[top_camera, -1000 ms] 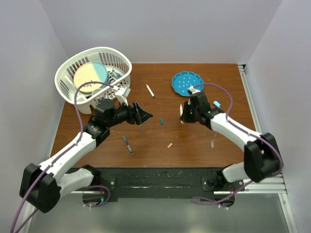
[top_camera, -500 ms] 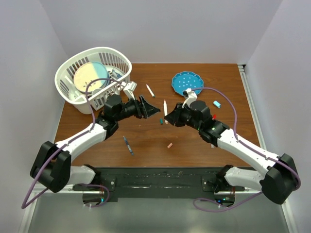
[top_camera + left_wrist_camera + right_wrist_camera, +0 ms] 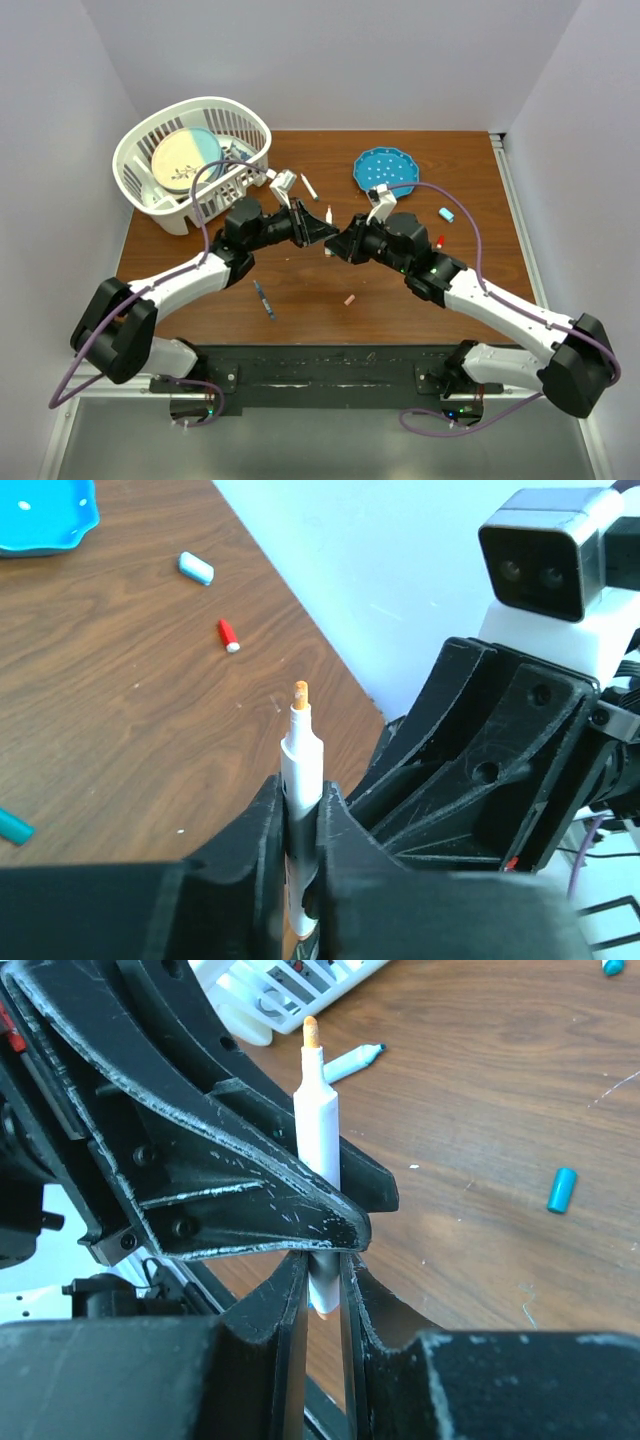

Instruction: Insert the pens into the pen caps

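Noted in wrist views, hidden overhead: left pincer [image 3: 300, 795] and right pincer [image 3: 323, 1270] both clenched on one white pen [image 3: 318, 1130]. Open counter [image 3: 310, 320] toward near edge.

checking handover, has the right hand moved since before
Yes. The right hand has shifted left, away from the round blue plastic plate, meeting the left hand on the white orange-tipped pen.

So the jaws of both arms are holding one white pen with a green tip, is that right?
Not quite. The tip is orange, not green, as the left wrist view shows. The rest stands: the left jaws and the right jaws both hold one white pen.
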{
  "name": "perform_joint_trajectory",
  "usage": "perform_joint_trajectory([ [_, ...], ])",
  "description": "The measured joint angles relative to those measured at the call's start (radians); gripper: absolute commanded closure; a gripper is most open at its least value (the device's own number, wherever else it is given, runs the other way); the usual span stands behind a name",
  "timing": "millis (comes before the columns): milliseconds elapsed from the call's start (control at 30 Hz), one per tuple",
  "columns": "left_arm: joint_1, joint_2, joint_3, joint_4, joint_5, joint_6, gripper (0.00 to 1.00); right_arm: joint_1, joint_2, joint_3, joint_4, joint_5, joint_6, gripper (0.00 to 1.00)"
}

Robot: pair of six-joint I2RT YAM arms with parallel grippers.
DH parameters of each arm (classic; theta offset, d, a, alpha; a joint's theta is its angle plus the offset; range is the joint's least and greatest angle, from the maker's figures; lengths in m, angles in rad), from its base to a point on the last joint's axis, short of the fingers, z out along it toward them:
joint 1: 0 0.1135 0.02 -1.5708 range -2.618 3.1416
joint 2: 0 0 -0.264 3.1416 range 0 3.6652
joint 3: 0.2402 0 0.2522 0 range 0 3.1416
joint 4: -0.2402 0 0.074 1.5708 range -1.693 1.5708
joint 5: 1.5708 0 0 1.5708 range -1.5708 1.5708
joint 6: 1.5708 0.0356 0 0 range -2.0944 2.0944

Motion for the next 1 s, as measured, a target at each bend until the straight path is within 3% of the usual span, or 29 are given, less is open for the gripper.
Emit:
perform_joint_trajectory([
  [100,-0.001,-0.001,-0.005,0.024,0.016,-0.008,1.00,0.000,-0.003,0.001,0.002,-0.004,0.001,0.63],
  [300,-0.002,-0.027,-0.029,0.039,0.094,0.027,1.00,0.005,-0.091,0.001,-0.095,0.024,0.002,0.55],
  [500,-0.002,-0.072,-0.064,0.035,0.184,0.069,1.00,0.005,-0.218,0.037,-0.133,0.079,0.005,0.54],
  [1000,-0.003,-0.074,-0.075,0.099,0.297,0.056,1.00,0.005,-0.129,0.077,-0.132,0.050,0.023,0.61],
])
